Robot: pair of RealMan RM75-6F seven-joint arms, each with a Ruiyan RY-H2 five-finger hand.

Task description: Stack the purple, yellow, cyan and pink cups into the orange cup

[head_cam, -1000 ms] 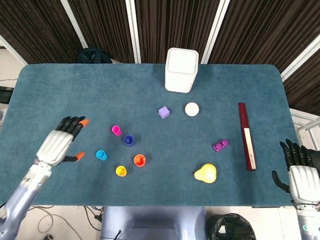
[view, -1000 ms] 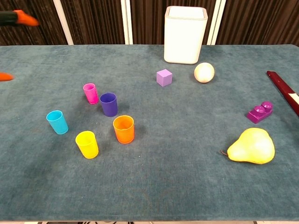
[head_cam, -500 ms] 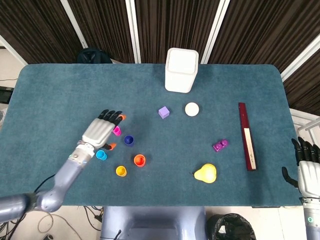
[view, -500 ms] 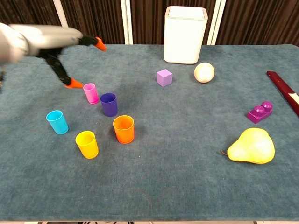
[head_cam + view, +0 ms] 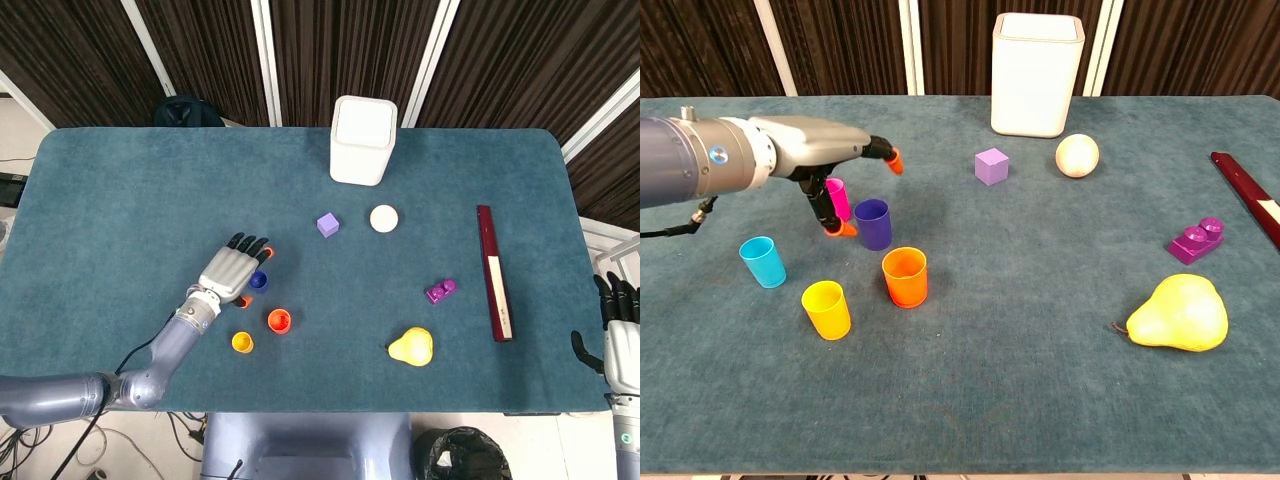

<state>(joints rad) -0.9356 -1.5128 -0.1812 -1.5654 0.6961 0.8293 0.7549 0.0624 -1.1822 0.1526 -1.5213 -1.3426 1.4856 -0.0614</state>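
1. No readable writing on any item.
2. Left robot hand [image 5: 830, 165] has moved right since earlier, now over the small pink plastic cup [image 5: 838, 198], fingers spread, holding nothing.
3. Small orange plastic cup [image 5: 905, 276] unmoved on the blue surface [image 5: 1020, 380].
4. Right robot hand [image 5: 620, 335] at the edge, fingers apart.

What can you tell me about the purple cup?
The purple cup is small, dark purple and looks like smooth plastic. It stands upright with its open top facing up, empty as far as the chest view shows. It sits on the blue table cloth, just right of the pink cup and behind the orange cup, apart from both. The left hand hovers over it, one orange-tipped finger reaching down beside its left side; whether it touches is unclear.
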